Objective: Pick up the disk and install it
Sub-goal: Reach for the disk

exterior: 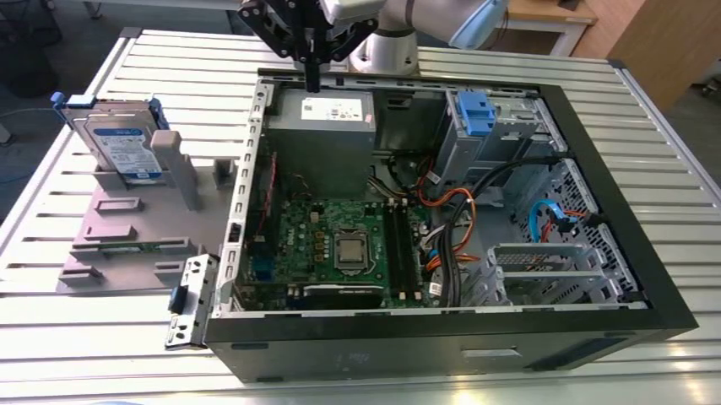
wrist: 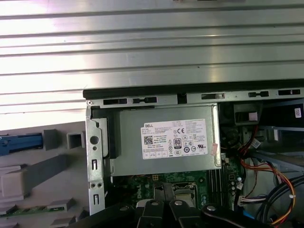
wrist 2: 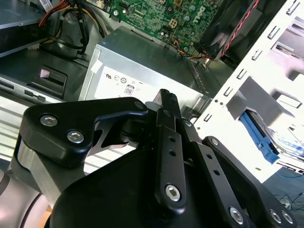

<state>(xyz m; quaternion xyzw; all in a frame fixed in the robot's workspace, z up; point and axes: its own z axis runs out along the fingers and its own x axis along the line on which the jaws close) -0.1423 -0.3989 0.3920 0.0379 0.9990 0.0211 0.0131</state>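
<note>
- The open computer case [exterior: 451, 346] lies on its side on the slatted metal table [exterior: 169, 59].
- Inside the case are the grey power supply box [exterior: 327, 135] with its white sticker, the green motherboard [exterior: 338, 245] and a tangle of orange and black cables [exterior: 447, 207]. A drive bay in the case carries a small blue latch [exterior: 475, 114].
- Outside the case, toward the exterior view's left, a grey fixture [exterior: 124, 228] holds the disk [exterior: 118, 143]. The disk stands on edge and leans slightly, with its blue-and-white label facing out and blue rails along its sides.
- The disk is well apart from the gripper.
- The arm reaches in from the far side of the table. The gripper [exterior: 312, 80] points straight down over the far end of the power supply box, just beside the case wall.
- Its fingers [wrist 2: 166, 102] are closed together with nothing between them. In the second wrist view they form one slim black stem above the box's sticker.
</note>
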